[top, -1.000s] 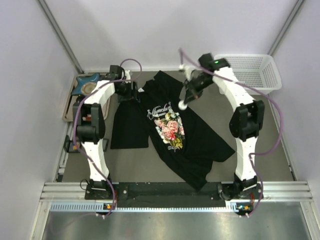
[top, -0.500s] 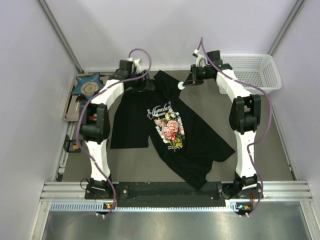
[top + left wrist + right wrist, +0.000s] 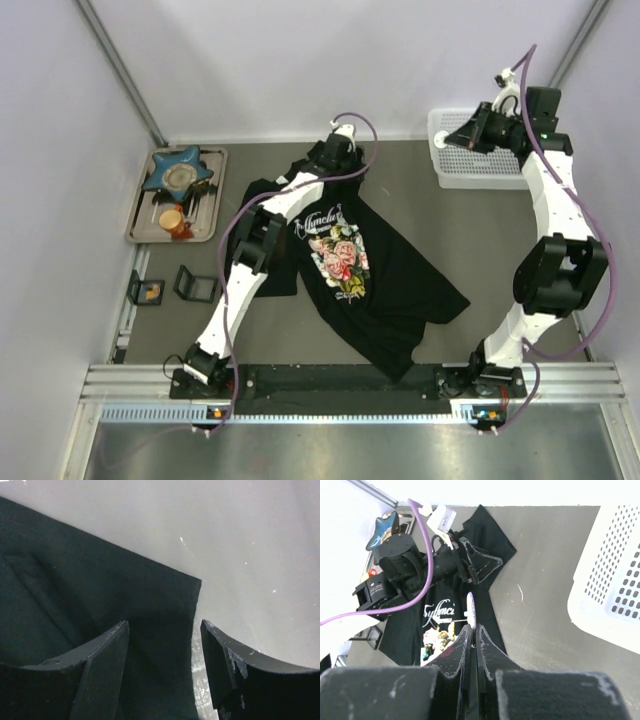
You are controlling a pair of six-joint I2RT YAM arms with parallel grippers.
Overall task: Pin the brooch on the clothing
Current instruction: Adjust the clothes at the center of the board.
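Grey tabletop is enclosed by pale walls. At upper left a tray (image 3: 210, 228) holds a blue star-shaped dish (image 3: 178, 170) and a small orange item (image 3: 177, 220); a white basket (image 3: 470, 172) is placed at upper right. The black T-shirt (image 3: 390, 280) is laid at centre, its length running from upper left to lower right. The brooch (image 3: 470, 608), seen only edge-on and pointing up the frame, is clamped in the right gripper (image 3: 472, 626) near the basket. The left gripper (image 3: 162, 630) is held spread over the shirt's upper edge.

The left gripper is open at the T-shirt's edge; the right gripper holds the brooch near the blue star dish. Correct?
The place is wrong: the right gripper holds the brooch near the white basket, as the top external view shows. The rest is right.
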